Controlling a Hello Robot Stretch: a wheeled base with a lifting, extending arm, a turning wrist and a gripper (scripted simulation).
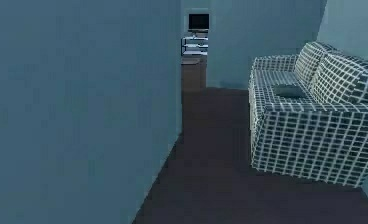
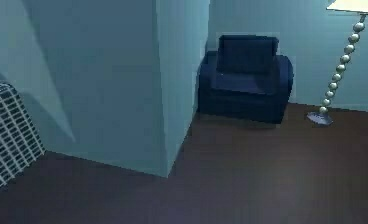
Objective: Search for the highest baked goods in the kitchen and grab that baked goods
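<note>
Forward view, left to right: I log a blue wall (image 1: 82, 100), a doorway (image 1: 194, 50) with a dark screen (image 1: 198, 20) beyond, and a checked sofa (image 1: 312, 115) bearing a grey cushion (image 1: 288, 91).

Arm side view: the sofa's corner, a wall corner (image 2: 162, 80), a navy armchair (image 2: 244, 78), a beaded floor lamp (image 2: 338, 70).

State of the gripper: I cannot tell. Place of the baked goods: I cannot tell.

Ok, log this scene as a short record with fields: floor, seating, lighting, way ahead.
floor: dark brown floor, blue-grey walls
seating: white grid-patterned sofa at the forward view's right with a grey cushion on it; dark blue armchair against the far wall in the arm side view
lighting: floor lamp with a beaded pole, right of the armchair
way ahead: doorway straight on; a dark screen on a white shelf stand beyond it
</note>
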